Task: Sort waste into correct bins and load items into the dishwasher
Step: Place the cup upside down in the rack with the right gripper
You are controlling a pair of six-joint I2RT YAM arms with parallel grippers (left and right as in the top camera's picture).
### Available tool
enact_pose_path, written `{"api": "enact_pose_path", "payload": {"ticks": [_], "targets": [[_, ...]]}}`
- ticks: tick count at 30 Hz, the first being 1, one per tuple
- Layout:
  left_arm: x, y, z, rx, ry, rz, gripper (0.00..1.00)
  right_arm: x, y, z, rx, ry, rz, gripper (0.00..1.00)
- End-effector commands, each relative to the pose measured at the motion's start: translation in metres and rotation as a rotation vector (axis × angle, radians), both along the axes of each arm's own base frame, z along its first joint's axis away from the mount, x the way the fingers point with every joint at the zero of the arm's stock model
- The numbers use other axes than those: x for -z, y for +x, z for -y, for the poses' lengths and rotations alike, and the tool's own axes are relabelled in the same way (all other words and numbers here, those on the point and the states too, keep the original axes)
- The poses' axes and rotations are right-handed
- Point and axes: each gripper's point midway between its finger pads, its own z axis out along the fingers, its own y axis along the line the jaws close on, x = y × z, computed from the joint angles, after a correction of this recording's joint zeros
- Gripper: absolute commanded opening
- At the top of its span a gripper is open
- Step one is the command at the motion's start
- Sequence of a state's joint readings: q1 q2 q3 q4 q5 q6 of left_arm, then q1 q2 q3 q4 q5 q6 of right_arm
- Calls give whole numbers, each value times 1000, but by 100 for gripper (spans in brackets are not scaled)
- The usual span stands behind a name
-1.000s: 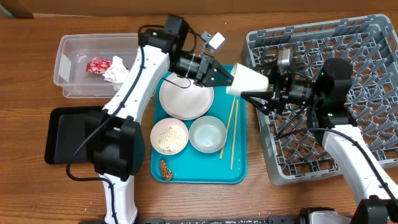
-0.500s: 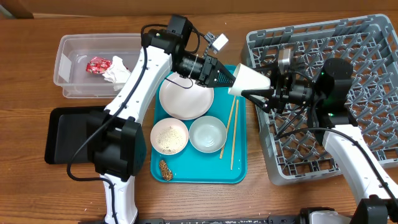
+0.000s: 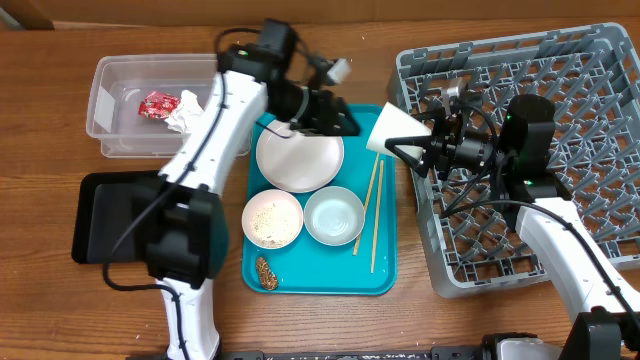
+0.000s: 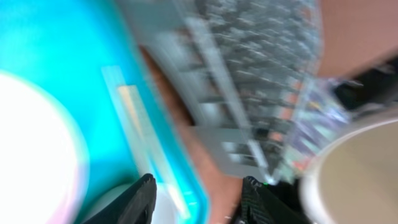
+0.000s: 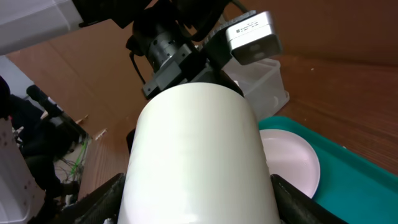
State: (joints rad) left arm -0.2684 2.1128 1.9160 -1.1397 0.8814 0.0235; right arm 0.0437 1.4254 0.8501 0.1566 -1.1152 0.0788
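The white cup [image 3: 395, 128] is now held by the right gripper [image 3: 405, 142] alone, with its fingers clamped on the cup's sides. The cup hangs in the air over the near edge of the grey dish rack [image 3: 590, 120], which spreads out behind this gripper. Half a second ago the left gripper [image 3: 340, 118] was right at the far end of the cup. Now it has pulled back and is apart from the cup, over the white plate [image 3: 299, 158]. So the cup has passed from one arm to the other. The next job is probably to carry it back over the rack and set it among the pegs. The right wrist view shows the cup [image 5: 199, 162] big and close, filling the space between its fingers, but no rack. The left wrist view is blurry, yet it shows the left gripper [image 4: 199, 202] with fingers apart and nothing between them. The overhead view shows the rest. The chopsticks [image 3: 375, 210], two bowls [image 3: 334, 215] and a brown lump [image 3: 266, 272] wait on the teal tray [image 3: 385, 270] near the left gripper. The red wrapper [image 3: 156, 104] and napkin [image 3: 190, 112] lie in the clear tub [image 3: 110, 110] behind it.
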Motion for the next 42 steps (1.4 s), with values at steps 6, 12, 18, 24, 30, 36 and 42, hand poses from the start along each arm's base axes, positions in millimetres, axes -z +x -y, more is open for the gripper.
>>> {"api": "enact_pose_path", "payload": {"ticks": [6, 12, 18, 24, 30, 36, 42], "targets": [[-20, 51, -109, -268, 237, 96, 49, -1, 35, 22, 266, -25, -85, 4], [-50, 62, -158, -385, 392, 216, 48, -1, 57, 59, 552, -109, -154, 4], [-71, 60, -207, -548, 631, 293, 48, -14, 52, 130, 928, -364, -344, 4], [-93, 55, -236, -716, 740, 319, 45, -45, 12, 217, 1173, -453, -522, 4], [-98, 54, -238, -740, 738, 326, 45, -47, -24, 303, 1405, -416, -656, 4], [-98, 53, -237, -738, 736, 322, 46, -7, -73, 374, 1579, -381, -919, 4], [-98, 53, -234, -731, 721, 318, 47, 46, -86, 387, 1541, -394, -1164, 4]]}}
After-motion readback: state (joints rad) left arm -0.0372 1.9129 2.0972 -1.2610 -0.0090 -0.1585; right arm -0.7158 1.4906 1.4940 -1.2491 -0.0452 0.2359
